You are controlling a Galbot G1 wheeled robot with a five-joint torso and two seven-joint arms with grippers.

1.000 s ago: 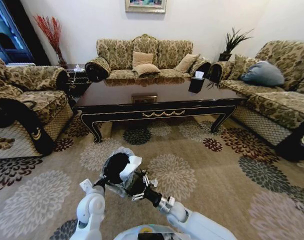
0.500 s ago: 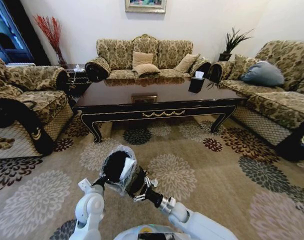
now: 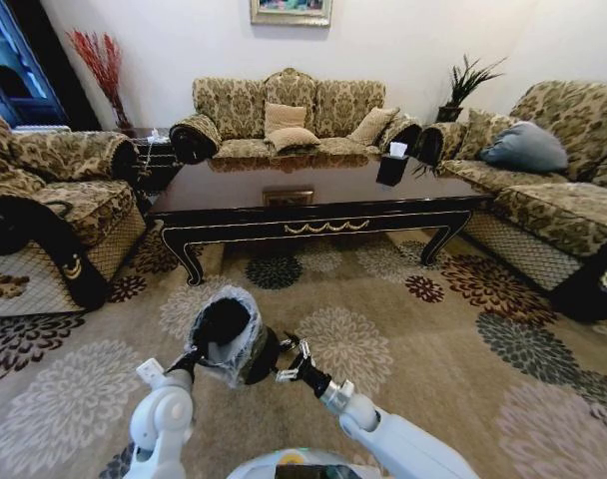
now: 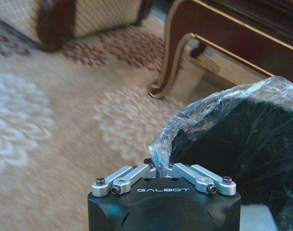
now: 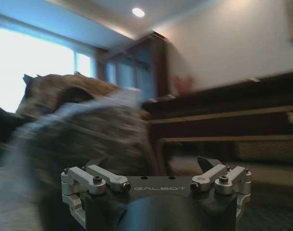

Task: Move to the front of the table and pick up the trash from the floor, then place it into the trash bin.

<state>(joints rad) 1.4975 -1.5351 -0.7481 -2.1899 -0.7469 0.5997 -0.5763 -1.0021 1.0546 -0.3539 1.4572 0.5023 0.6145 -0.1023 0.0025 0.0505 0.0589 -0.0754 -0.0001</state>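
the left gripper (image 4: 158,168), low in the centre of the left wrist view, has its fingers pinched together on the crinkly plastic liner at the rim of the trash bin (image 4: 243,144), which fills that view's lower right; the pinch on the bag edge looks like the way the bin is kept lifted and tipped, judging by the head view, where the bin (image 3: 227,334) hangs at lower centre-left with its dark mouth turned up toward the camera, above the left arm's white joint at the bottom left. the right gripper (image 3: 292,359) sits just beside the bin's right flank in the head view, and in the right wrist view its fingers (image 5: 211,175) stand spread wide with nothing between them, the blurred bin wall looming at left; that open stance beside the mouth suits a hand that has nothing more to carry. no white tissue can be made out on the rim or the carpet near the bin, so the trash is likely down inside, though the dark interior hides it. outward, the patterned carpet (image 3: 433,339) spreads across the lower half, and the table (image 3: 323,195) spans the middle of the head view, well apart from the bin.
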